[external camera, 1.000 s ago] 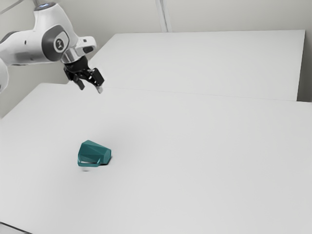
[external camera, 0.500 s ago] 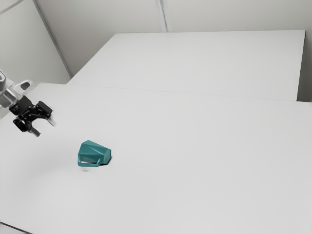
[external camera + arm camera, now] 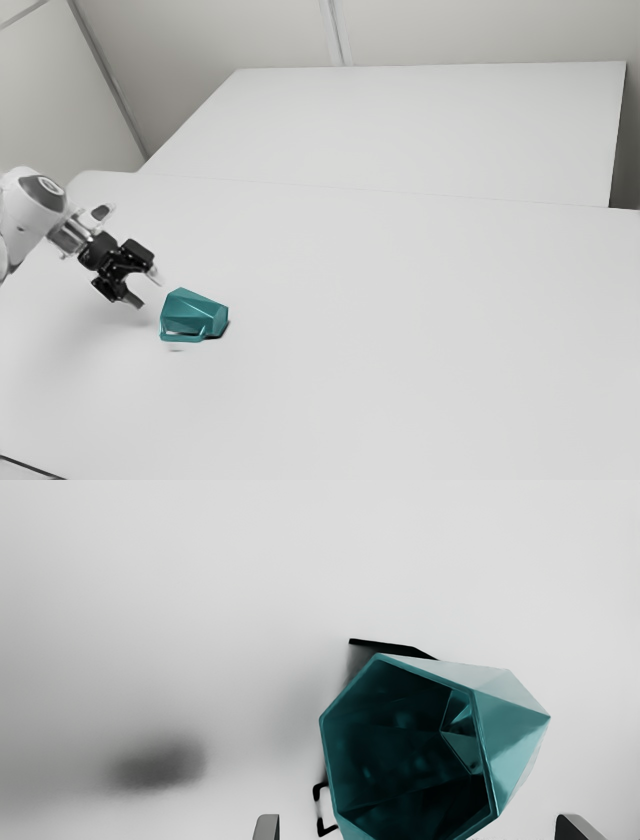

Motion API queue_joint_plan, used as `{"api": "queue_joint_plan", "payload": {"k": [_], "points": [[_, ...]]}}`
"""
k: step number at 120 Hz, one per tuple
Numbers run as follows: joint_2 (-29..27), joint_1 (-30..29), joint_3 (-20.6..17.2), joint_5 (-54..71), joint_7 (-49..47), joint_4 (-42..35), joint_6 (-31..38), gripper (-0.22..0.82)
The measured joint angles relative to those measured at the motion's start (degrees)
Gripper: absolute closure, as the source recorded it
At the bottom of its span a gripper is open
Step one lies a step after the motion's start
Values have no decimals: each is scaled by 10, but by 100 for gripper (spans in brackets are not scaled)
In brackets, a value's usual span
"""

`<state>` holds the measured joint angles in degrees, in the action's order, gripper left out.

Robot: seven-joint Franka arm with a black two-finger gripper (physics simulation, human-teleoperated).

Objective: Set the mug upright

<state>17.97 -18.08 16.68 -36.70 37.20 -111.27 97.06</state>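
Black and open, the gripper [image 3: 148, 290] hangs over the table just to the exterior view's left of the teal faceted mug [image 3: 195, 314]. The mug lies on its side, its mouth toward the gripper and its base toward the exterior view's right; the handle is on the side nearer the camera. In the wrist view the open mouth of the mug [image 3: 515, 740] faces my hand, and its dark inside shows. Two widely parted fingertips of the gripper [image 3: 417, 827] stand with the mug's rim ahead of and between them, not visibly gripped.
The white table [image 3: 400, 340] carries the mug. Behind it is another white surface [image 3: 420, 125], with pale walls beyond. A dark shadow [image 3: 160, 767] falls on the table beside the mug in the wrist view.
The arm first swung down toward the exterior view's left, then moved back toward the exterior view's right and lower, close to the mug. The mug has not moved.
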Motion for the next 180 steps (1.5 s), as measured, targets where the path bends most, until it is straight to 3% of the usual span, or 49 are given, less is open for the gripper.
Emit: {"api": "queue_joint_plan", "payload": {"k": [76,94,115,128,180], "points": [[32,-6,-29,-105,100,-10,-46,1],[34,-6,-36,-121,101,-11,-48,19],[32,-6,-38,-127,99,-14,-55,51],[31,-7,-39,-128,98,-16,-59,64],[20,-6,-47,-127,95,-16,-75,77]]}}
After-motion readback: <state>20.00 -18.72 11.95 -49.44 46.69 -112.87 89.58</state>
